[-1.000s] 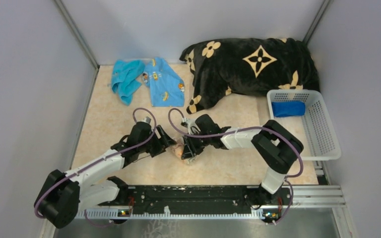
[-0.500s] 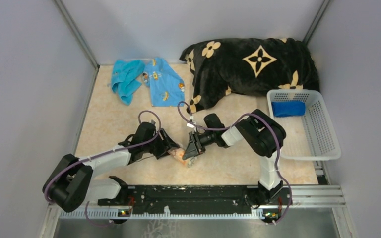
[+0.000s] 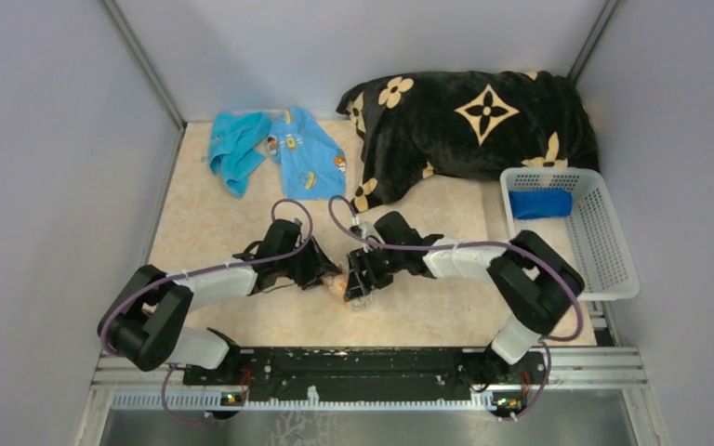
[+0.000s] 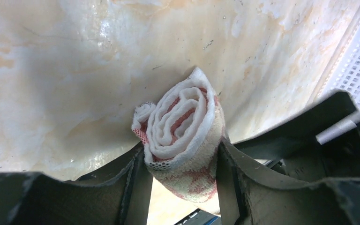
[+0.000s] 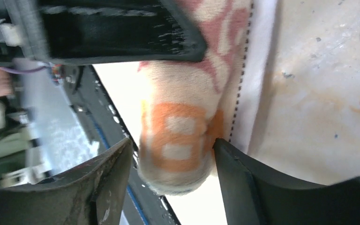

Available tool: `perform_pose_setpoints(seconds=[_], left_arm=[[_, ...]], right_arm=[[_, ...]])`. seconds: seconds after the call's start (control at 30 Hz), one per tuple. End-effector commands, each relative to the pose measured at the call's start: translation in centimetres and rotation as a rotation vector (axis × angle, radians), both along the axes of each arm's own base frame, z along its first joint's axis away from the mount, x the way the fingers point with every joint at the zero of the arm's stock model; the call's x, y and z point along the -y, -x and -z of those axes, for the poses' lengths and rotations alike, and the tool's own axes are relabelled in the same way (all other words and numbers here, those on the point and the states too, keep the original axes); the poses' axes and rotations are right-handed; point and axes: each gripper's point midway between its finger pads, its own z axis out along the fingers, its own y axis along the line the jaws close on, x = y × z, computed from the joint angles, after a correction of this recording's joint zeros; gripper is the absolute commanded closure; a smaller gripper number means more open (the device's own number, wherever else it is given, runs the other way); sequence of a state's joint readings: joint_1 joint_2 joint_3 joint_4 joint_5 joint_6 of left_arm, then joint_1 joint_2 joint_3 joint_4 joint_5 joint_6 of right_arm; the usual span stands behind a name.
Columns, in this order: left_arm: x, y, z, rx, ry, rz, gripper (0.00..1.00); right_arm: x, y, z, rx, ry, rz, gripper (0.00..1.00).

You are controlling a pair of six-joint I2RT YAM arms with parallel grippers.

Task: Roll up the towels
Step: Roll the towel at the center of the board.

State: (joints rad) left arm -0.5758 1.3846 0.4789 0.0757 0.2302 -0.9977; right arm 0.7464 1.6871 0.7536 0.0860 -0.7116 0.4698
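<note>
Cream-and-red cloth, a rolled towel (image 3: 341, 286), lies on the table (image 3: 204, 223) near its front edge. The left end effector (image 3: 323, 275) and right end effector (image 3: 361, 284) meet at it from either side. Further back lie a turquoise towel (image 3: 235, 149) and a printed light-blue towel (image 3: 307, 160), beside a black blanket (image 3: 474, 130). A dark blue towel (image 3: 539, 203) sits in the white basket (image 3: 614, 251).

From the left wrist, the fingers (image 4: 132, 187) are clamped on the roll, whose spiral end faces the camera.

From the right wrist, the fingers (image 5: 243, 187) are opening around the same roll, orange lettering showing.
</note>
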Motion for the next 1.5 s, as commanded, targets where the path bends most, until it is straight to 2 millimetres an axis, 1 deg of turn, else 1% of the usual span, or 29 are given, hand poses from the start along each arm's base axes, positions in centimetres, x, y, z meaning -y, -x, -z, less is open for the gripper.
perform_pose_setpoints(seconds=[0.0, 0.1, 0.17, 0.27, 0.3, 0.43, 0.47, 0.53, 0.73, 0.97, 1.07, 1.27, 1.37, 1.47], left_arm=[[-3.1, 2.2, 4.0, -0.098, -0.203, 0.032, 0.46], [-3.6, 2.1, 4.2, -0.107, -0.248, 0.047, 0.45], [-3.6, 2.1, 4.2, -0.113, -0.261, 0.056, 0.45], [-3.6, 2.0, 4.2, -0.119, -0.266, 0.059, 0.44], [-3.5, 2.0, 4.1, -0.119, -0.268, 0.060, 0.44], [-3.6, 1.8, 4.0, -0.116, -0.279, 0.060, 0.43], [-3.6, 1.8, 4.1, -0.117, -0.281, 0.061, 0.43], [-3.5, 1.8, 4.2, -0.120, -0.282, 0.062, 0.43], [-3.1, 1.9, 4.6, -0.131, -0.283, 0.075, 0.43], [-3.0, 2.0, 4.9, -0.135, -0.290, 0.079, 0.42], [-3.1, 2.1, 5.0, -0.137, -0.293, 0.079, 0.41], [-3.1, 2.1, 4.9, -0.129, -0.299, 0.077, 0.40], [-3.1, 1.9, 4.7, -0.120, -0.300, 0.070, 0.40], [-3.1, 1.7, 4.6, -0.114, -0.302, 0.061, 0.40]], right_arm=[[2.3, -2.2, -2.6, 0.396, 0.310, 0.047, 0.33], [2.5, -3.2, -4.9, 0.605, 0.435, 0.082, 0.31], [2.1, -3.4, -6.2, 0.734, 0.502, 0.071, 0.30], [0.7, -3.1, -6.8, 0.854, 0.561, 0.037, 0.30], [0.4, -3.1, -6.7, 0.887, 0.587, 0.033, 0.30], [-1.1, -2.7, -5.2, 0.944, 0.652, -0.007, 0.29], [-1.3, -2.6, -4.2, 0.954, 0.678, -0.026, 0.29], [-1.7, -2.5, -3.1, 0.967, 0.700, -0.051, 0.29], [-2.4, -1.9, -0.2, 0.965, 0.737, -0.114, 0.28], [-2.7, -1.3, 2.4, 0.904, 0.752, -0.169, 0.28], [-2.1, -1.3, 3.7, 0.844, 0.776, -0.174, 0.28], [0.0, -0.8, 6.0, 0.701, 0.849, -0.162, 0.32], [0.6, -0.2, 6.2, 0.613, 0.821, -0.137, 0.32], [0.5, 0.1, 5.4, 0.556, 0.755, -0.094, 0.31]])
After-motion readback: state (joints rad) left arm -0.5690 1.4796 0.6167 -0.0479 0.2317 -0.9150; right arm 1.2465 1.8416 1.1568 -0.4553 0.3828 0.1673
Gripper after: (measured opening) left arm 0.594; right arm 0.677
